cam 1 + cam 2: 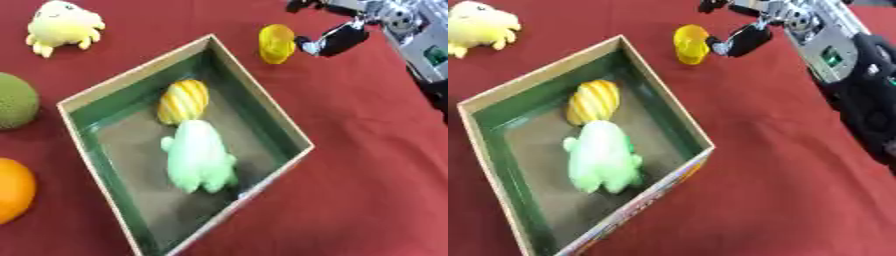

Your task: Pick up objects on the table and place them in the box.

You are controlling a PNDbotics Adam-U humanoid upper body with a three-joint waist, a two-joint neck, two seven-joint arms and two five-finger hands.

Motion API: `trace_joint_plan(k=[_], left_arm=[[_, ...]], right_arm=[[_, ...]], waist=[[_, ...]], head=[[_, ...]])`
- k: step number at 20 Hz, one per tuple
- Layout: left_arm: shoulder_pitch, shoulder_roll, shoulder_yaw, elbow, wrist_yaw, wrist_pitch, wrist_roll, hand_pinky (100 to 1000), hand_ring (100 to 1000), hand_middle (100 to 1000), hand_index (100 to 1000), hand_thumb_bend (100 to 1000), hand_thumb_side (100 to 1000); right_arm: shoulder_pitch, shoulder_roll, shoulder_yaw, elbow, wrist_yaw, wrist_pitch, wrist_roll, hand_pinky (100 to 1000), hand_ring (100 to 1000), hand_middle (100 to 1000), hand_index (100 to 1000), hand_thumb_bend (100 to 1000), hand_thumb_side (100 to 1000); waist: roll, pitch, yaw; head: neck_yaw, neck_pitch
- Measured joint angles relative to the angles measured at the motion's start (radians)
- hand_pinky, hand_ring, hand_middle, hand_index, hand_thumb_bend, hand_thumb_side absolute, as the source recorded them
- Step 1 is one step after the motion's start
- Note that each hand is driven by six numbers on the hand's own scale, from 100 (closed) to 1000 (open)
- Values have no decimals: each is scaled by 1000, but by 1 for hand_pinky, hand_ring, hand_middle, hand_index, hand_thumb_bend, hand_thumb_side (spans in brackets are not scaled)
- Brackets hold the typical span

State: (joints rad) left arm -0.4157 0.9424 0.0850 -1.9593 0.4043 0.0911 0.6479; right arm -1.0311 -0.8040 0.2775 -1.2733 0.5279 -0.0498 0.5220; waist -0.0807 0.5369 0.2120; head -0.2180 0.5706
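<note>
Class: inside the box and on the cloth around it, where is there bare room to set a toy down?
Inside the box, the near floor below the green toy is bare; the far end is crowded by the striped toy. The red cloth right of the box is bare, below the right hand and yellow object.

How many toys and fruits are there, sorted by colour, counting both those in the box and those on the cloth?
Yellow: 3 — plush toy, small yellow object, striped fruit in the box
Green: 2 — pale green plush in the box, green ball
Orange: 1 — orange
Total: 6
</note>
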Motion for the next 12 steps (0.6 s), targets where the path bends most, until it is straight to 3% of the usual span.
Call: trace_joint_plan(k=[4,8,12], left_arm=[[-3,-1,0,0,0,-2,4,736,734,632,813,124,809],[-8,-1,0,-1,0,-5,7,736,734,630,812,121,813],[-15,-2,0,-1,1,-6,9,736,734,628,811,120,813]], right_arm=[[-5,10,4,29,35,-12,6,910,941,853,908,242,276],[-10,23,6,57,70,-24,2,903,932,839,902,272,240],[-25,40,1,82,95,-27,-29,879,885,697,814,146,157]], waist=[[-4,13,8],[-9,24,15],[-13,28,22]], head=[[0,0],[0,0],[-1,0]])
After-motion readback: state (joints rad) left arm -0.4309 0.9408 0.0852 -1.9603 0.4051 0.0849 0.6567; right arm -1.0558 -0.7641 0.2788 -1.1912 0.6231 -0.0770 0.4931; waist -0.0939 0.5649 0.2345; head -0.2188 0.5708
